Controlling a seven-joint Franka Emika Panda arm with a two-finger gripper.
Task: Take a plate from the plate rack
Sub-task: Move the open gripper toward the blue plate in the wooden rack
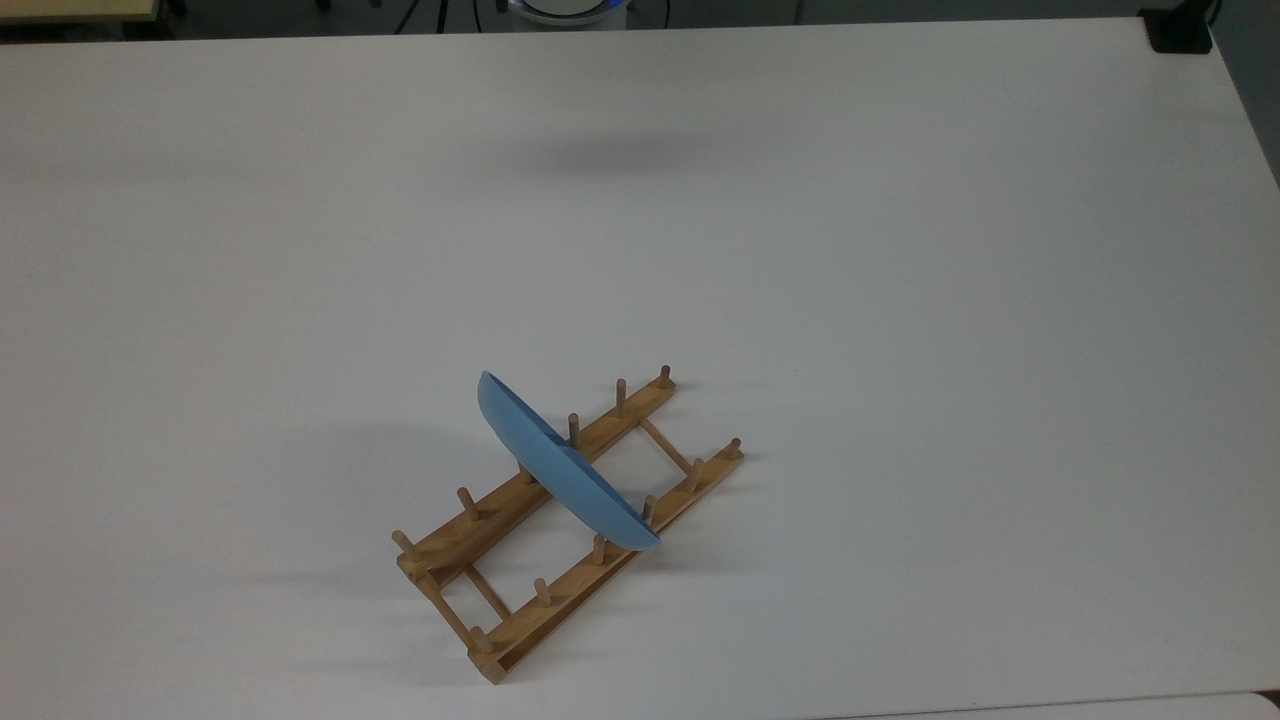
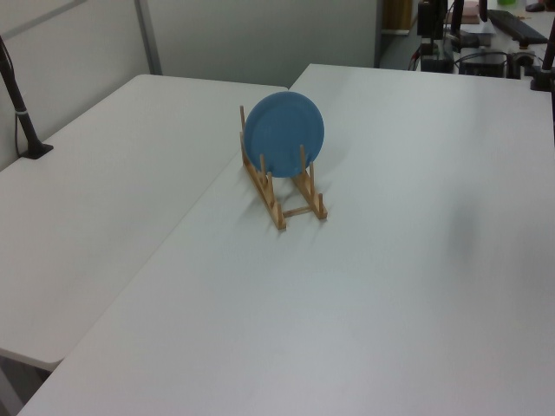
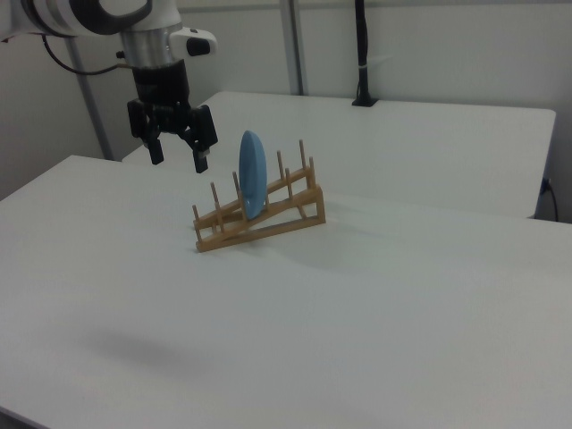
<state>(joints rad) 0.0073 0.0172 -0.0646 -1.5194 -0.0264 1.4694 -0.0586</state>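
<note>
On wooden plate rack (image 1: 560, 525), upright blue plate (image 1: 560, 470)

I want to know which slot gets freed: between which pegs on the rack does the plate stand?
In the top view, the plate stands on edge mid-rack, with three peg pairs toward the top view's right and three pairs toward its left.

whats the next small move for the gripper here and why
Probably bring the gripper across over the plate's top edge, then lower. Its fingers are open and empty, hanging above the table to the right view's left of the plate, which stands on edge between the pegs of the plate rack.
</note>
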